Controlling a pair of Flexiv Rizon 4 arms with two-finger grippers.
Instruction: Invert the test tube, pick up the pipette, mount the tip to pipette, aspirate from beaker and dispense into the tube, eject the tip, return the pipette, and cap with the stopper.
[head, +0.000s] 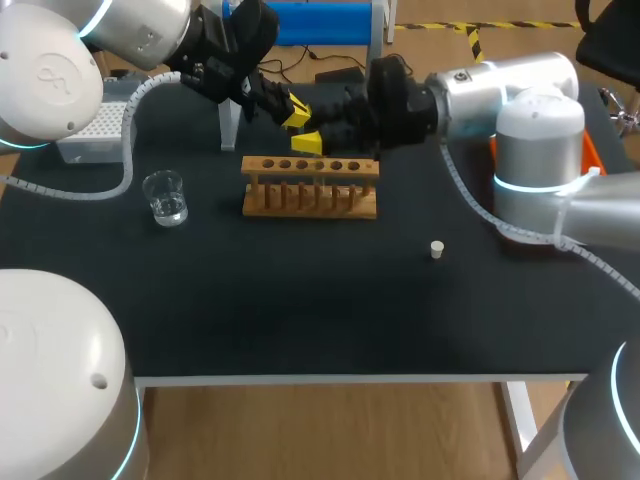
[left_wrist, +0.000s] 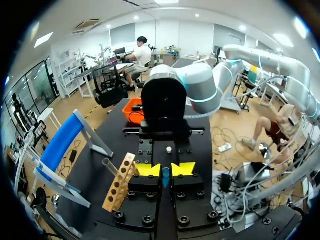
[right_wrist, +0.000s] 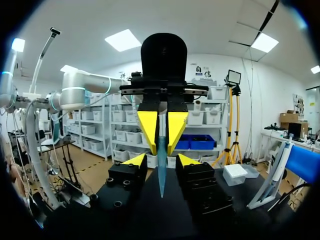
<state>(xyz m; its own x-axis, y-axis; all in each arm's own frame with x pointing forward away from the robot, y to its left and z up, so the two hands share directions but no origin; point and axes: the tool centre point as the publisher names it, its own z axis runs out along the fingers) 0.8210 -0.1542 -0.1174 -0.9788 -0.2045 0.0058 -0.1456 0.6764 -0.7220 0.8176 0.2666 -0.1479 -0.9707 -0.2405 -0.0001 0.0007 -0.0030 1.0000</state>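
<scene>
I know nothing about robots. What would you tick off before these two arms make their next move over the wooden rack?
1. Left claw pinching the bluish tapered piece: ok, both fingers press on it.
2. Right claw open around the piece: ok, its fingers stand apart on either side and do not touch it.
3. Wooden rack upright on the table close to the claws: ok.
4. Beaker upright and clear of both arms: ok.
5. Stopper free on the table: ok, it lies alone, apart from the rack.
6. Whether the piece is a tube or a pipette tip: a pipette tip.
</scene>
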